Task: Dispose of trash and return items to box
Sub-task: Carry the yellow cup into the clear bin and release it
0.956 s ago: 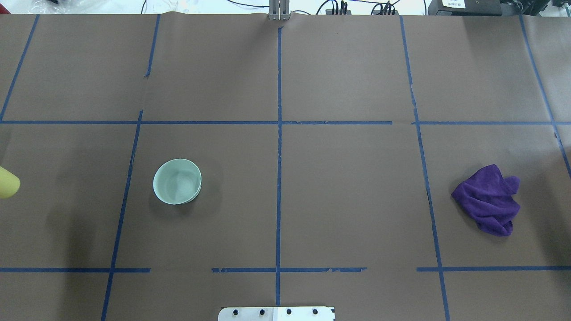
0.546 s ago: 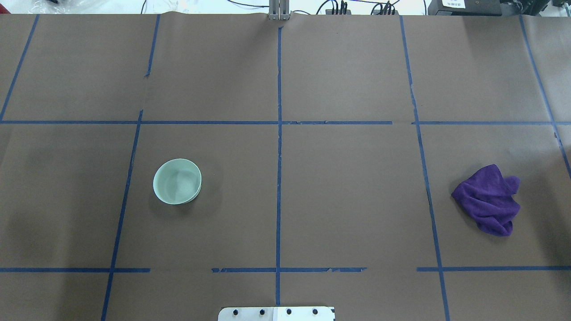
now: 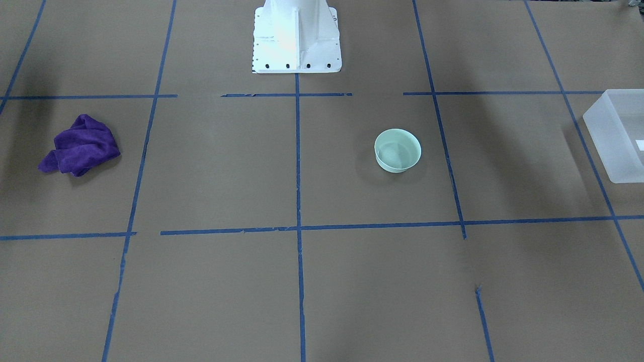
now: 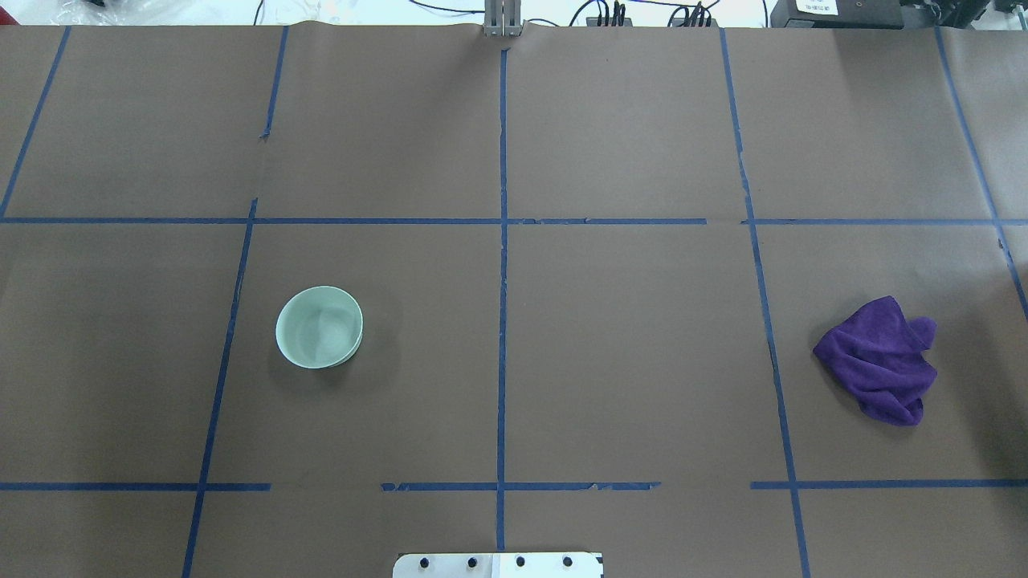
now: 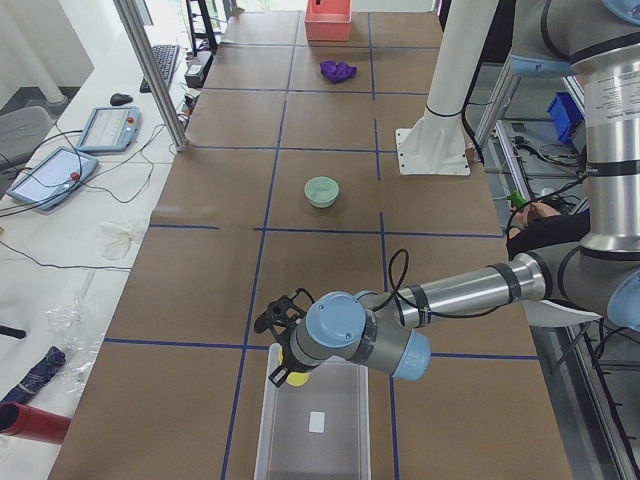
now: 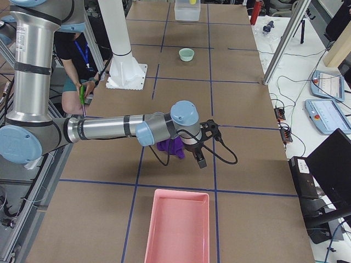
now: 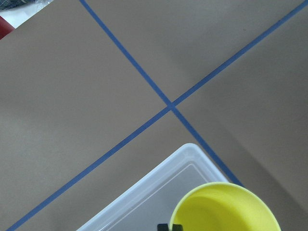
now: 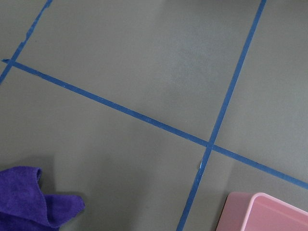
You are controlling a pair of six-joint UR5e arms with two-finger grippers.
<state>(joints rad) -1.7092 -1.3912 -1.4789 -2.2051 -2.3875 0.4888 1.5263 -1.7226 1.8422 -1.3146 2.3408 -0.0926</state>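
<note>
The frosted translucent bin sits at the table's end on the robot's left. It has straight walls, rounded corners and a small white rectangle showing on its floor. The yellow plastic cup hangs over one corner of it, mouth towards the wrist camera, with a smooth, glossy round rim. The left gripper has the cup in its grasp: the wrist view shows two dark fingertips right at the rim, close together.

The pale mint-green bowl stands upright on the brown paper table, well away from the bin. It is shallow, round and thin-walled, with its open side up. It sits inside one square of the blue tape grid, on the robot's left half.

A pink rectangular tray with a raised rim lies at the opposite end of the table. Near it a purple cloth lies crumpled in a soft, fuzzy heap. The right gripper hovers just beside the cloth, pointing down. It shows only in the side view, so I cannot tell how far apart its fingers are, and no contact with the cloth is visible. The robot's white base is bolted to the middle of the near edge.
</note>
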